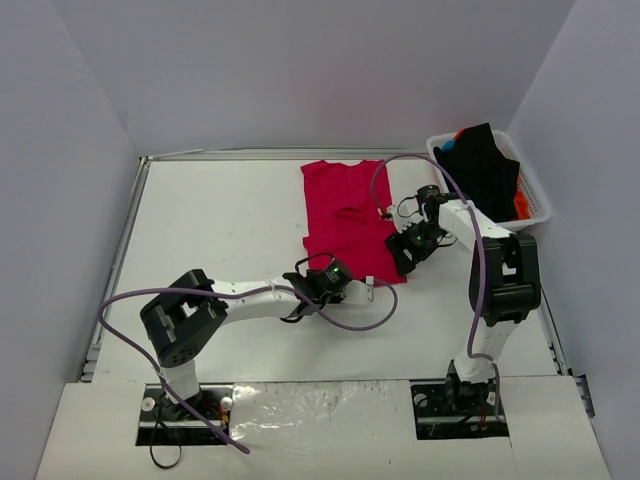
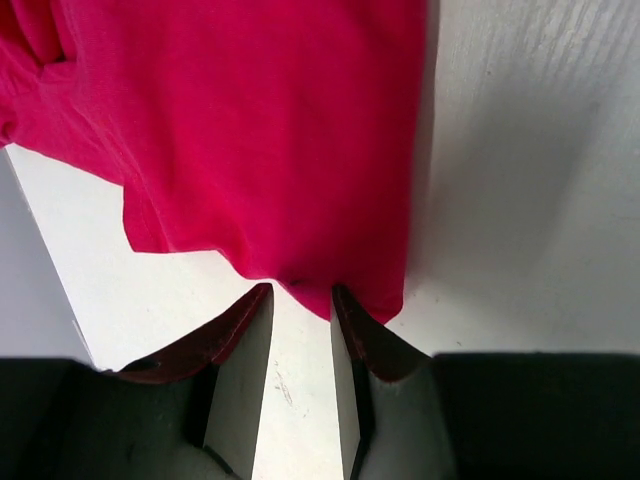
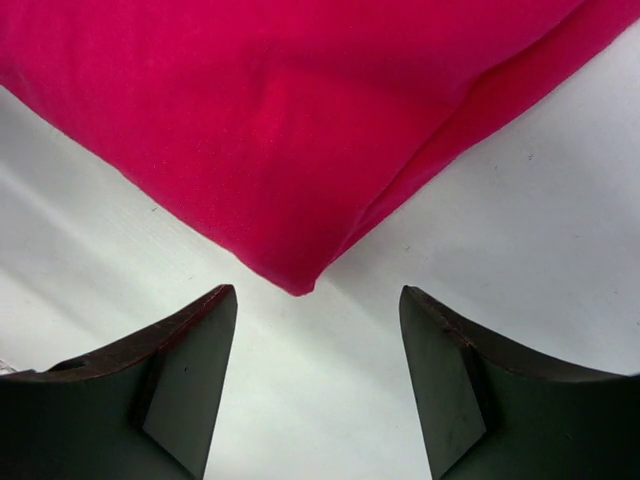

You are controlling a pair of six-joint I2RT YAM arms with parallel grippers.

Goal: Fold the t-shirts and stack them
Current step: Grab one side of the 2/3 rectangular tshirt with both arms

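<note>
Shirt (image 1: 345,215) runs lengthwise away from both claws.
Right claw (image 3: 318,292) open, empty, just short of the near corner; left claw (image 2: 301,290) narrowly parted at the hem, grip unclear.

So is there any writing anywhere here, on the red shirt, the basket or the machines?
No text can be read in any view.
The shirt: plain red, no print showing.
The basket: no lettering visible.
The arms: any markings are too small to make out.
</note>
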